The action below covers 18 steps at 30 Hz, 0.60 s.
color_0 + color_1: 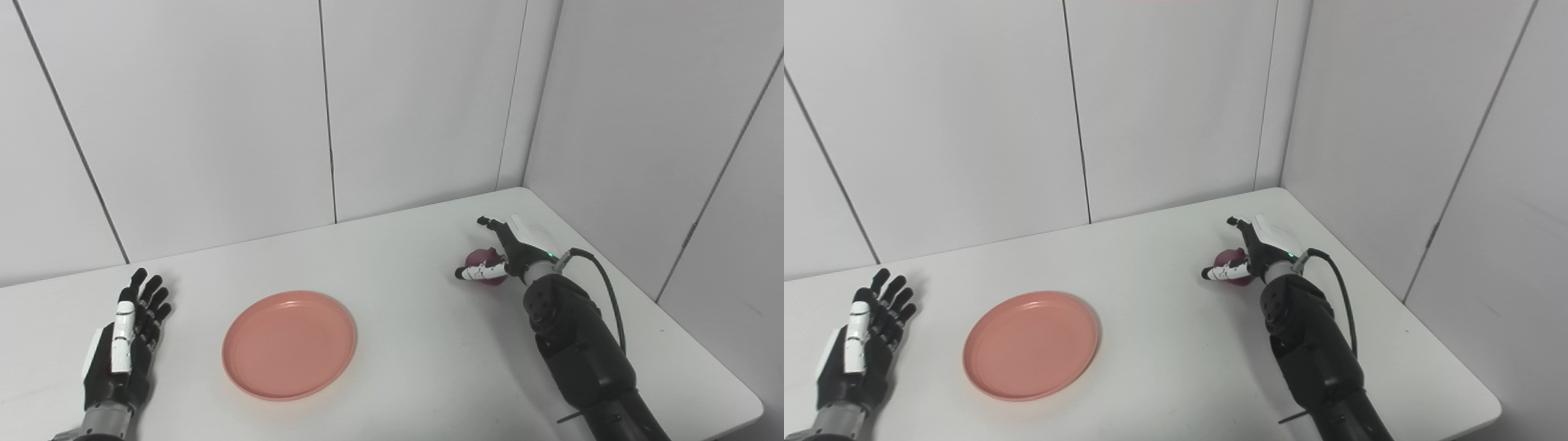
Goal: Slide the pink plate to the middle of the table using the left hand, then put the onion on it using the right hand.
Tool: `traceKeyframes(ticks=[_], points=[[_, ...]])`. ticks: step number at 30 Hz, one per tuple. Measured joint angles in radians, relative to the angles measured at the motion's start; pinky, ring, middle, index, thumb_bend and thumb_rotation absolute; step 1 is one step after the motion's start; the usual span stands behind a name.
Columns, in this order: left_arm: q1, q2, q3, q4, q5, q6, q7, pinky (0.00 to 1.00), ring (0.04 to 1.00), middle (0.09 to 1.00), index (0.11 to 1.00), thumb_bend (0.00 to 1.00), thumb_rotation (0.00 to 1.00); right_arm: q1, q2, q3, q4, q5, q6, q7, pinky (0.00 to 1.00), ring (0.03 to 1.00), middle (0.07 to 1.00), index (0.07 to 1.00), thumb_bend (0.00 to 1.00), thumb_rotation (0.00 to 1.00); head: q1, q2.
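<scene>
No brand, label or writing can be read on anything in either view; the only marking that stands out is a small green light (550, 255) glowing at the wrist of the right arm.

The pink plate (289, 345) is a round, shallow dish of a matt salmon colour with a low raised rim and a bare inner floor. It lies flat on the white worktop (398, 367), left of the middle and nearer the front edge, with nothing on it.

The onion (484, 257) is a small, dark reddish-purple bulb, rounded, and only partly visible behind the fingers of the hand around it. It sits toward the far right part of the worktop, well apart from the plate, near the corner where the two wall panels meet.

The right hand (499, 260) is at the onion, its thumb crossing in front of it and its other fingers reaching over the far side, so the bulb lies between them; whether the fingers press on it or the onion rests on the surface cannot be told.

The left hand (125, 340) lies at the near left of the worktop, to the left of the plate and not touching it, fingers stretched out and slightly spread, holding nothing
</scene>
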State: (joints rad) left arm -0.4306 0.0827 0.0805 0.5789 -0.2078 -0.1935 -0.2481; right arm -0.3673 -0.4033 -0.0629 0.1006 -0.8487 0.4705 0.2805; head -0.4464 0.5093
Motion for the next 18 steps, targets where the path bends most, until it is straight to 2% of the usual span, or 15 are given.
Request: traceKeyframes(ticks=[4, 14, 17, 18], points=[[0.001, 0.000, 0.000, -0.001, 0.000, 0.000, 0.000, 0.97, 0.974, 0.973, 0.983, 0.56, 0.99, -0.003, 0.001, 0.002, 0.022, 0.005, 0.000, -0.007, 0.69, 0.824, 0.870, 0.890, 0.99, 0.29, 0.000, 0.003], [0.005, 0.000, 0.000, -0.009, 0.000, 0.002, 0.000, 0.97, 0.974, 0.974, 0.985, 0.56, 0.99, -0.005, 0.001, 0.008, 0.058, 0.011, 0.000, -0.021, 0.70, 0.835, 0.882, 0.877, 0.96, 0.24, 0.003, 0.009], [0.006, 0.000, 0.000, -0.011, 0.000, 0.004, 0.000, 0.97, 0.974, 0.972, 0.984, 0.56, 0.99, -0.005, 0.001, 0.017, 0.064, 0.017, 0.000, -0.030, 0.68, 0.814, 0.861, 0.858, 0.94, 0.23, 0.003, 0.011], [0.006, 0.001, 0.000, -0.011, 0.000, 0.004, 0.000, 0.97, 0.973, 0.970, 0.982, 0.56, 1.00, -0.005, 0.001, 0.021, 0.064, 0.019, 0.000, -0.033, 0.62, 0.777, 0.828, 0.836, 0.92, 0.20, 0.003, 0.011]])
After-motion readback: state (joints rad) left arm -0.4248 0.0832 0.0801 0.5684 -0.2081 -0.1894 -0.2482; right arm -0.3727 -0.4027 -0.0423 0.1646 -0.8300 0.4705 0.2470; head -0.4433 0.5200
